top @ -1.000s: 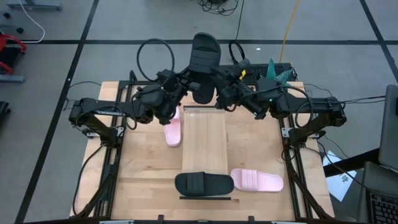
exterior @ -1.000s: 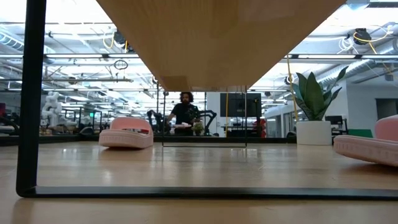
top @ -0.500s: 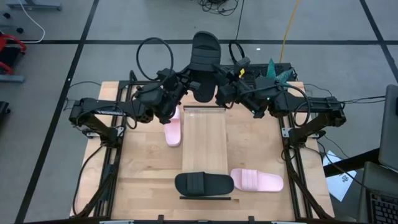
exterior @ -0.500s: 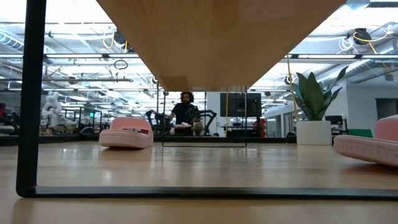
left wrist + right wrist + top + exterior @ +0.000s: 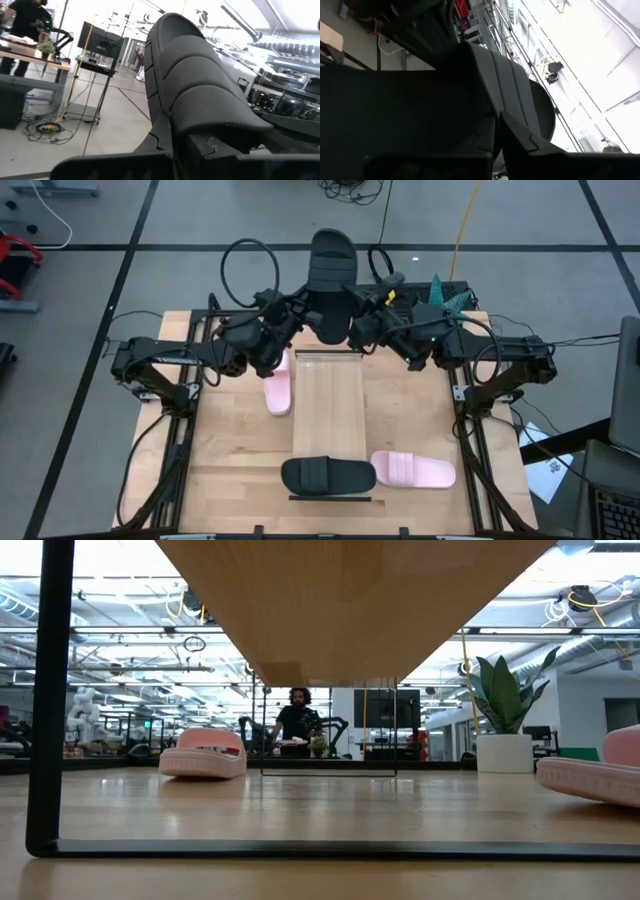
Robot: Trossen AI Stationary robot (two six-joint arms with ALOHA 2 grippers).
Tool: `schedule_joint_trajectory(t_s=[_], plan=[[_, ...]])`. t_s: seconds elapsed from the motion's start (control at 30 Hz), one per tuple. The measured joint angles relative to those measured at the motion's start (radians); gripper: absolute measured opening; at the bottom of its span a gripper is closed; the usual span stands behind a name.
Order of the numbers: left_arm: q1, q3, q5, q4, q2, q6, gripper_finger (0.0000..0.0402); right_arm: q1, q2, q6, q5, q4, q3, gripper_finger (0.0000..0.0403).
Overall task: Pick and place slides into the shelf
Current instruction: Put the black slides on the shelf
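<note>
High view, left arm: the left end effector [image 5: 288, 320] is raised at the far end of the tabletop [image 5: 240, 470] and is pinched on the left side of a black slide [image 5: 329, 280], which is held in the air.
Left wrist view: the textured black slide [image 5: 195, 90] fills much of the picture, with a dark finger [image 5: 225, 150] pressed against its edge.
Pink slide, left: a pink slide [image 5: 278, 386] lies on the tabletop just beside the shelf's left edge, partly under the left arm; it is seen in the low view as well [image 5: 203, 753].
Shelf: the shelf [image 5: 329, 405] lies flat down the middle of the tabletop and a black slide is seen on its near end; its far end is below the held slide.
Black slide, near: a second black slide [image 5: 328, 475] lies crosswise at the shelf's near end.
Pink slide, right: the other pink slide [image 5: 413, 470] lies on the tabletop, touching or just beside the near black slide.
High view, right arm: the right end effector [image 5: 362, 322] is pinched on the right side of the same held slide, level with the left one.
Right wrist view: the dark slide [image 5: 410, 110] and the gripper's own fingers are seen, with the room beyond.
Task state: judged as carrying; one black slide is already on the shelf.
Risk: the slide is shared by two arms, so uneven motion could twist it out of a pinch.
Risk: a drop from this height could land the slide off the narrow shelf or on the left pink slide.
</note>
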Motion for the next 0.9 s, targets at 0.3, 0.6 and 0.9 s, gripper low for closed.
schedule_joint_trajectory(t_s=[0.3,0.6,0.9], plan=[[-0.033,0.000,0.045,-0.003,-0.002,-0.037,0.0053,0.000,-0.006,-0.021,0.058,-0.003,0.000,0.0002],[-0.166,0.000,0.079,-0.025,-0.009,0.117,0.0086,-0.007,-0.016,-0.055,0.067,-0.013,-0.001,0.0001],[-0.385,0.000,-0.259,-0.034,-0.050,0.411,0.0088,-0.001,-0.054,0.028,-0.038,-0.101,-0.001,0.0001]])
